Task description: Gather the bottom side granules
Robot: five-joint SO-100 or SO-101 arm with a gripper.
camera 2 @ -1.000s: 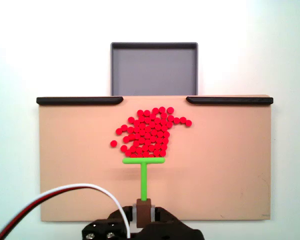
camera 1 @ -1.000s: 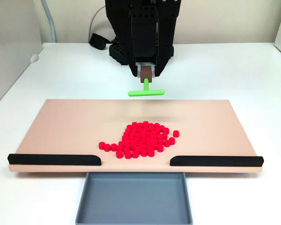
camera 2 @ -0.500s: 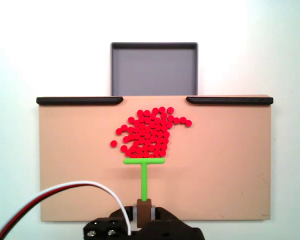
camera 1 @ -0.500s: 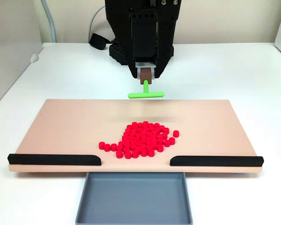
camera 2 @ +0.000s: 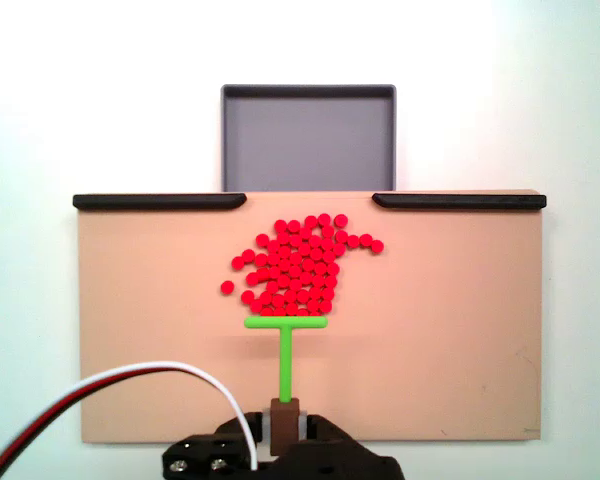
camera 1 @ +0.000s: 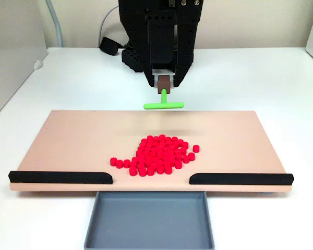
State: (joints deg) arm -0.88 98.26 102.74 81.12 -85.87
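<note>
The granules (camera 1: 159, 155) are several dozen tiny red beads piled near the middle of the peach board (camera 1: 73, 140). A short tail of them trails left in a fixed view. In a fixed view from above, the granules (camera 2: 300, 265) lie just beyond the crossbar of a green T-shaped tool (camera 2: 285, 323). My gripper (camera 2: 285, 418) is shut on the brown block at the tool's stem end. In a fixed view facing the arm, the gripper (camera 1: 165, 82) holds the tool (camera 1: 163, 105) hanging over the board's far edge, clear of the pile.
Two black rails (camera 1: 60, 177) (camera 1: 240, 178) line the board's edge and leave a gap, below which a grey tray (camera 1: 148, 219) stands. From above, the tray (camera 2: 307, 135) is at the top. A white and red cable (camera 2: 110, 385) crosses the board's lower left.
The gripper and the green tool have shifted only very slightly. The pile of granules looks the same.
</note>
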